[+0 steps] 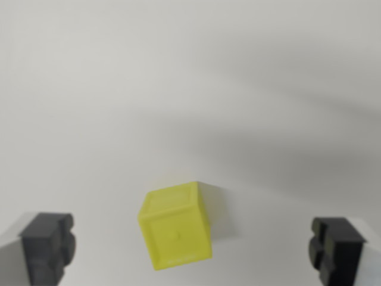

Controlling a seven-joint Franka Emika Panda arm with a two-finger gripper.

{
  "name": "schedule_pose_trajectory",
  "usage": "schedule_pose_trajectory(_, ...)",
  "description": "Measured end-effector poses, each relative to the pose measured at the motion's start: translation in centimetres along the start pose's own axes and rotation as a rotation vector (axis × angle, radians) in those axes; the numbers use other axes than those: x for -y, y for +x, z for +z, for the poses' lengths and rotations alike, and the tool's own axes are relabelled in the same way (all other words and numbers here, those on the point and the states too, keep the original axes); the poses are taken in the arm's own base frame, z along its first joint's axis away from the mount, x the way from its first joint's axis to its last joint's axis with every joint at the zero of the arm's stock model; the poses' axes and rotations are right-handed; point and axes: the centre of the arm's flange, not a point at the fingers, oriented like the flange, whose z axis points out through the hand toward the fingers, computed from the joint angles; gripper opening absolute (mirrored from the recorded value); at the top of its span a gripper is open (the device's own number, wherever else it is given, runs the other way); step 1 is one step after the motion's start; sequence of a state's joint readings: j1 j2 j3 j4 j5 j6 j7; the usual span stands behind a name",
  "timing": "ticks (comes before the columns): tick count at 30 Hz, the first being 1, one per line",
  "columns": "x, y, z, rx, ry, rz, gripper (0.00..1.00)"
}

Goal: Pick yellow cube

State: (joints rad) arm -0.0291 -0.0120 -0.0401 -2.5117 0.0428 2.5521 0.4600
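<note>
- Black jaws (193,250) stand wide open at the bottom corners of the wrist view, holding nothing and touching nothing.
- Between them, a little toward the wrist view's left, the yellow cube (175,229) sits on the table (190,71), turned askew to the jaws; no table edge shows.
- It looks like hard, smooth plastic, probably light and stiff, perhaps a bit slippery.
- Best hold: two opposite flat sides, after the wrist twists to square up.
- Beyond lies bare pale table with soft shadows.

Cube (175,228) – bright yellow; fingertips (47,246) – black; surface (178,71) – plain pale grey-white.
</note>
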Motion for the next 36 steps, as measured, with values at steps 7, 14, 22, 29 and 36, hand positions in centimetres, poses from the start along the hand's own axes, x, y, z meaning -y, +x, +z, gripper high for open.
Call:
schedule_pose_trajectory(7, -0.8, -1.0, 1.7, 0.006, -0.006, -0.032, 1.00)
schedule_pose_trajectory(14, -1.6, -2.0, 3.4, 0.011, -0.011, -0.065, 1.00)
schedule_pose_trajectory(22, -2.4, -3.2, 5.3, 0.017, -0.017, -0.101, 1.00)
schedule_pose_trajectory(29, -3.2, -4.2, 7.0, 0.023, -0.023, -0.133, 1.00)
schedule_pose_trajectory(36, -4.0, -5.2, 8.6, 0.028, -0.028, -0.166, 1.00)
